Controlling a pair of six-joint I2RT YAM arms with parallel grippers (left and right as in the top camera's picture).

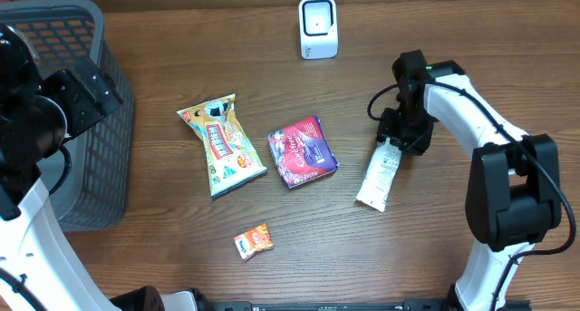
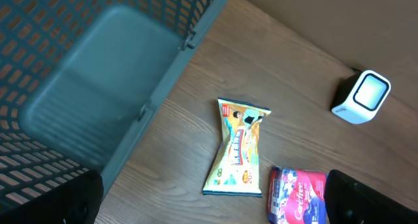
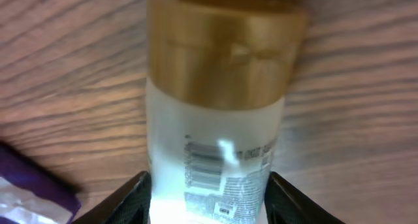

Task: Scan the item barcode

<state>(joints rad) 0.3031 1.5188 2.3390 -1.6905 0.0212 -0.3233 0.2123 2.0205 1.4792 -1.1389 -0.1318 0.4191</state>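
Note:
The item is a white tube (image 1: 380,177) with a gold cap (image 3: 225,48). It lies on the wooden table, right of centre. My right gripper (image 1: 396,140) is at the tube's far end, and its fingers (image 3: 124,201) are part open around the tube (image 3: 215,152). A printed barcode (image 3: 204,164) faces the right wrist camera. The white scanner (image 1: 318,27) stands at the table's back edge and also shows in the left wrist view as the same scanner (image 2: 362,96). My left gripper (image 1: 91,95) hangs open over the basket's edge, with nothing between its fingers (image 2: 78,199).
A grey mesh basket (image 1: 95,170) fills the left side. A yellow snack bag (image 1: 222,145), a red and purple pack (image 1: 302,151) and a small orange packet (image 1: 254,241) lie mid-table. The pack's purple corner (image 3: 26,181) sits left of the tube.

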